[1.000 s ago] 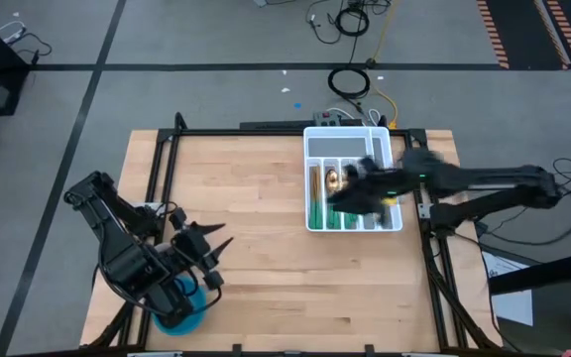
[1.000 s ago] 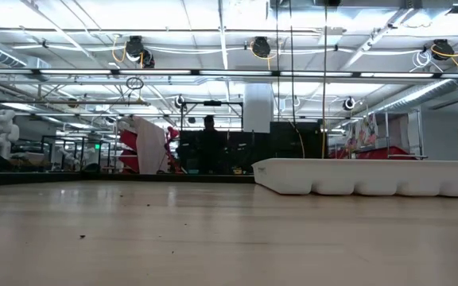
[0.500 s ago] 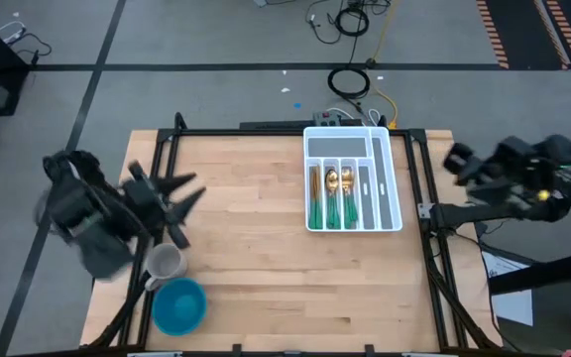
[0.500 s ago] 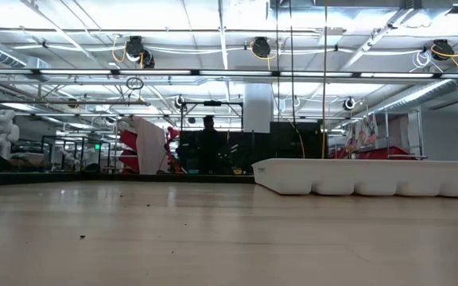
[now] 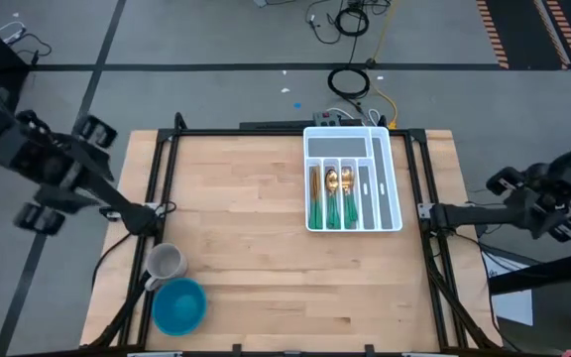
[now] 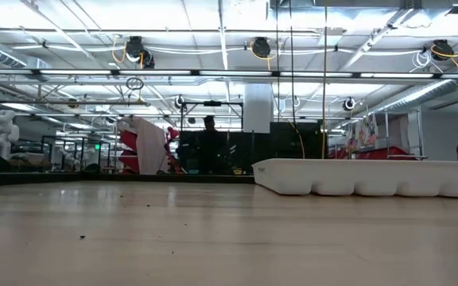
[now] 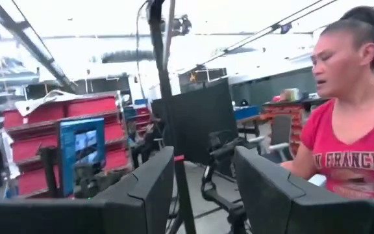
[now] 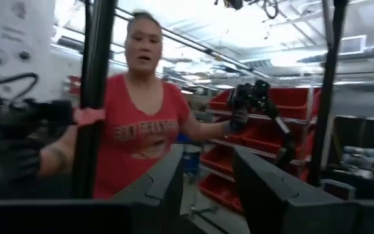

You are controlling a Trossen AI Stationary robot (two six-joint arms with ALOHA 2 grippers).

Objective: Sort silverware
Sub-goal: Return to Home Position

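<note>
Left hand (image 7: 203,162) and right hand (image 8: 208,157) both gape, holding nothing, off the table (image 5: 246,248).

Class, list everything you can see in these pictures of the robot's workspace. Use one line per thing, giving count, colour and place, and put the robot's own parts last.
table: one, light wood, centre of the high view.
tray: one, white, compartmented, on the table's right part.
silverware: several, exact count unclear, gold heads and green handles, in the tray's three left long compartments.
mug: one, grey, on the table's left part.
dish: one, blue, round, next to the mug at the table's edge.
person: one, red shirt, in the room beyond the table, seen in both wrist views.
left gripper: one, dark, fingers open, raised off the table's left side.
right gripper: one, dark, fingers open, raised off the table's right side.
</note>
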